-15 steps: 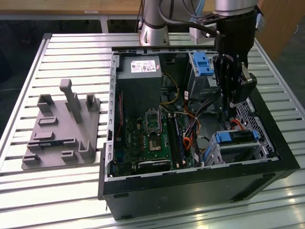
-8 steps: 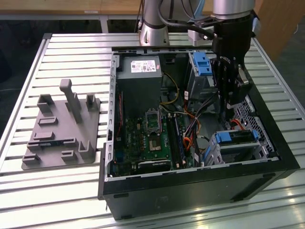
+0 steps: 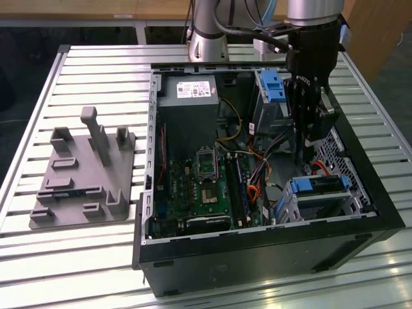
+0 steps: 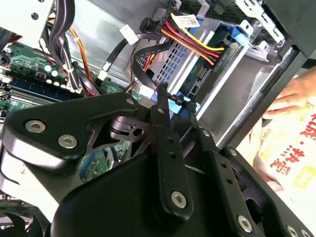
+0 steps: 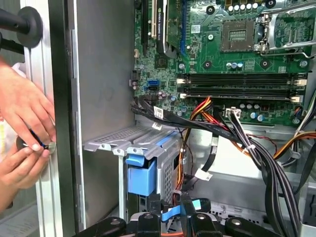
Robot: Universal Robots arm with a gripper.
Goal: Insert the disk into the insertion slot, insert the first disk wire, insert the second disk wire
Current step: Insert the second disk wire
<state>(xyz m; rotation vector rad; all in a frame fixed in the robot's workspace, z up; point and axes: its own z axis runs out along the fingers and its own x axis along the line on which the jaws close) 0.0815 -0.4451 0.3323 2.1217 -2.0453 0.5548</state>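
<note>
Slatted metal table (image 3: 96, 64), wood panelling (image 3: 383, 29) behind, bears an open case (image 3: 257, 264); inside, the gripper (image 4: 175, 100) is part open at a blue plug (image 4: 174, 104).

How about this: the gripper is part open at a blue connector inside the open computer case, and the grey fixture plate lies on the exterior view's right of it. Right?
Wrong side: the exterior view shows the grey fixture plate on its left of the computer case. The gripper is indeed part open at the blue connector.

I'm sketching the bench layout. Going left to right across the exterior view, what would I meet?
Grey fixture plate → motherboard → blue-latched bay → disk. The pincer, part open at a blue connector, overlaps the disk, so it's left out.
</note>
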